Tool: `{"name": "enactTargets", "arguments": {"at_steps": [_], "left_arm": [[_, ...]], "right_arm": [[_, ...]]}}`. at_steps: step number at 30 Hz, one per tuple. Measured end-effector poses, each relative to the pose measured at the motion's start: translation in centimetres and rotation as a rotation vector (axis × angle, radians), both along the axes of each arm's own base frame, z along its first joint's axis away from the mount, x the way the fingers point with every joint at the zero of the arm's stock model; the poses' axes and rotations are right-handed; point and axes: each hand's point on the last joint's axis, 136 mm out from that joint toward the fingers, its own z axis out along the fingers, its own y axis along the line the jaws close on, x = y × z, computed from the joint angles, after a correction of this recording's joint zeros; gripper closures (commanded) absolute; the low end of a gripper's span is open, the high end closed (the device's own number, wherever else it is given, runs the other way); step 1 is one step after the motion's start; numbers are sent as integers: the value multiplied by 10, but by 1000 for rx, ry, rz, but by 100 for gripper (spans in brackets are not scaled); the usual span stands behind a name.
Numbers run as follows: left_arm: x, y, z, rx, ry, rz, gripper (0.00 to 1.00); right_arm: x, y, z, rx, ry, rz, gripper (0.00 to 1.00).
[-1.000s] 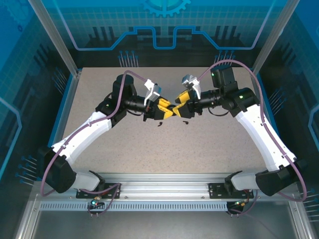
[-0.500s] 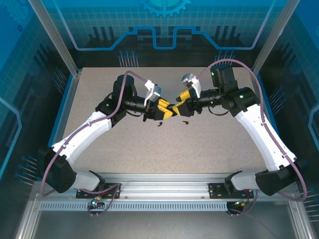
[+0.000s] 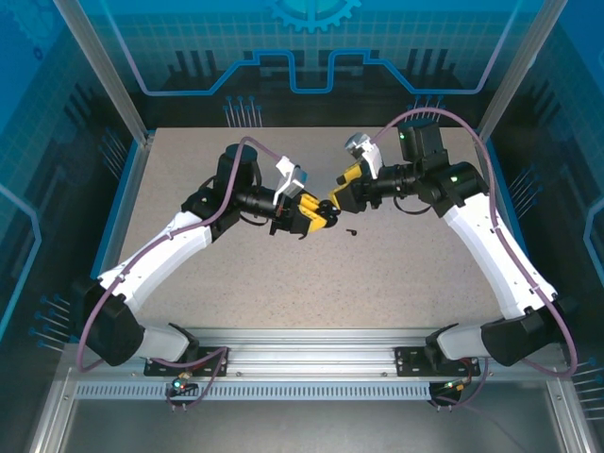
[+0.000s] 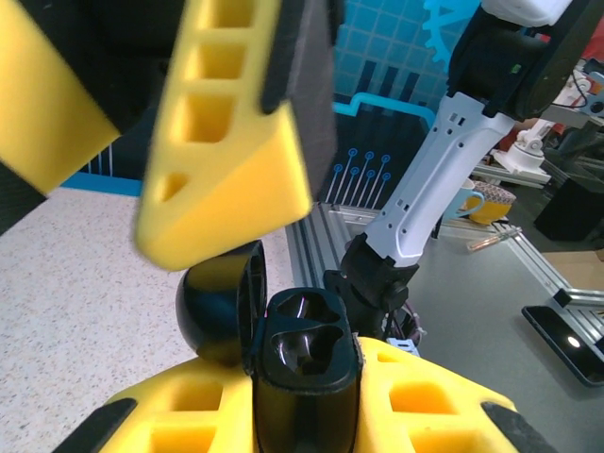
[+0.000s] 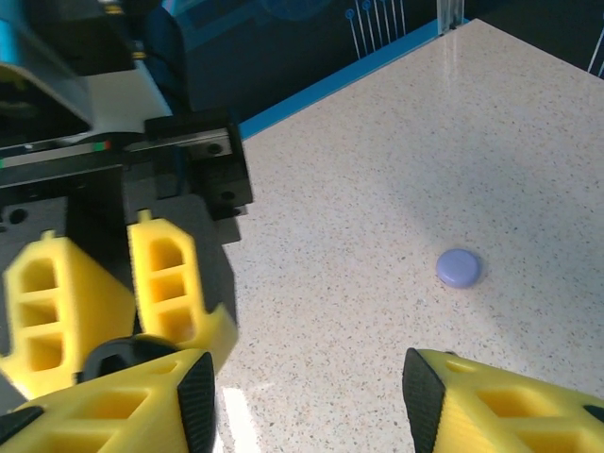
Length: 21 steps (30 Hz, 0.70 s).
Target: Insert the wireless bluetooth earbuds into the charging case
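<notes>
Holding charging case [image 4: 302, 377] (left gripper [image 3: 319, 217]), lid [image 4: 219, 311] seemingly open

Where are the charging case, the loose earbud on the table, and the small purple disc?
charging case [image 4: 304, 344]: left wrist view, top of its open body.
earbud [image 3: 353, 231]: top external view, its small dark body.
purple disc [image 5: 459, 268]: right wrist view, its flat top.

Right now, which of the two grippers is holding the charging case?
The left gripper: it is shut on the charging case, which is open. The right gripper stands open, with bare table showing in its gap.
</notes>
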Motion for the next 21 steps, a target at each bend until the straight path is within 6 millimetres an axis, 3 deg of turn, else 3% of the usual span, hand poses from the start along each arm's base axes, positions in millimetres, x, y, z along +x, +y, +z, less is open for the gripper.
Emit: {"name": "enactTargets", "arguments": {"at_steps": [6, 14, 17, 21], "left_arm": [[-5, -2, 4, -12, -16, -23, 100], [-1, -4, 7, -30, -49, -14, 100], [2, -4, 5, -28, -54, 3, 100], [10, -4, 4, -18, -44, 50, 100]], "right_arm": [[16, -10, -5, -28, 5, -93, 41], [58, -54, -27, -55, 91, -340, 41], [57, -54, -36, -48, 126, -333, 41], [41, -46, -32, 5, 125, -261, 40]]}}
